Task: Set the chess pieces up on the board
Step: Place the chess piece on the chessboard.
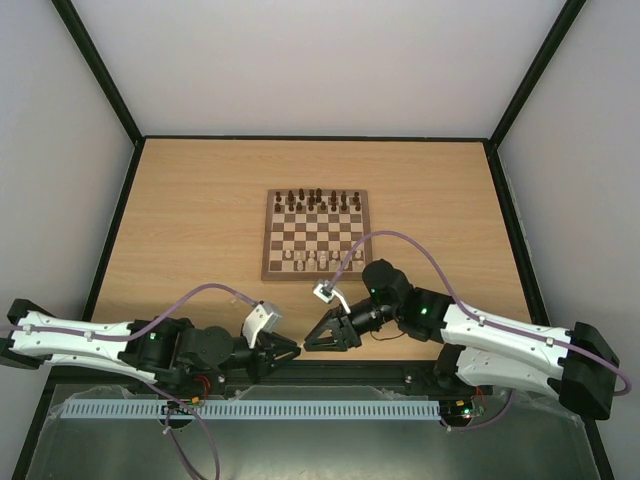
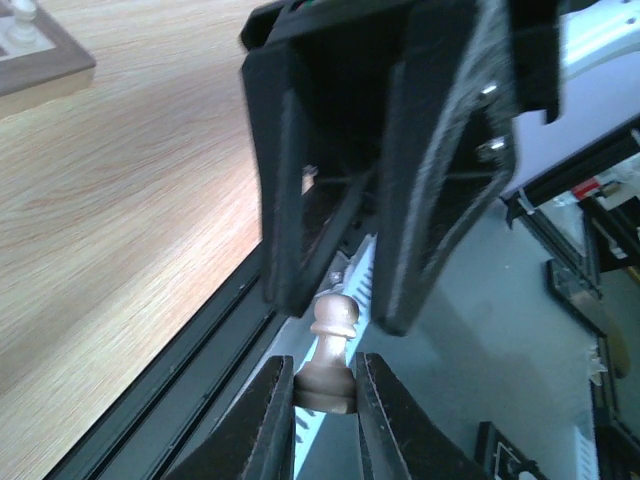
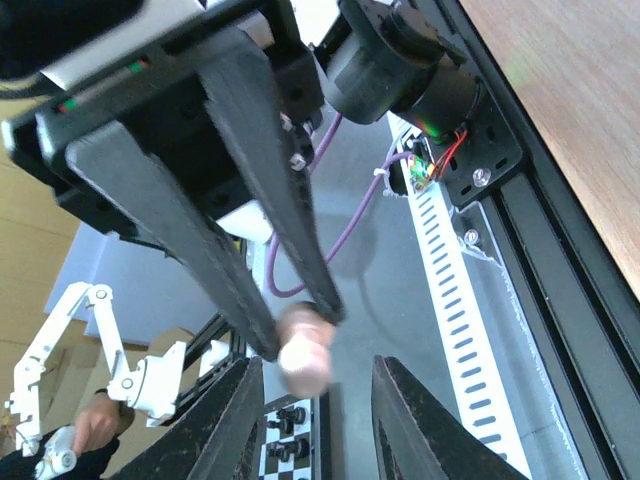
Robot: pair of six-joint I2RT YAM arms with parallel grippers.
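While the square brown-and-cream wooden board (image 1: 316, 235) sits farther back up top, left gripper (image 1: 292, 351) and right gripper (image 1: 309, 345) meet tip-to-tip at the light wooden table's (image 1: 190, 250) front edge. Left wrist: left jaws clamp a tiny pale beige wooden chess piece (image 2: 331, 350) by its base, head aimed straight into the right's gap. Right wrist: right jaws parted, straddling it.

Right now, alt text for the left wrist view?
Left gripper clamps a pale pawn by its base, over the black rail at the table edge. The right gripper straddles the pawn's head, jaws open, not touching. A board corner shows top left.
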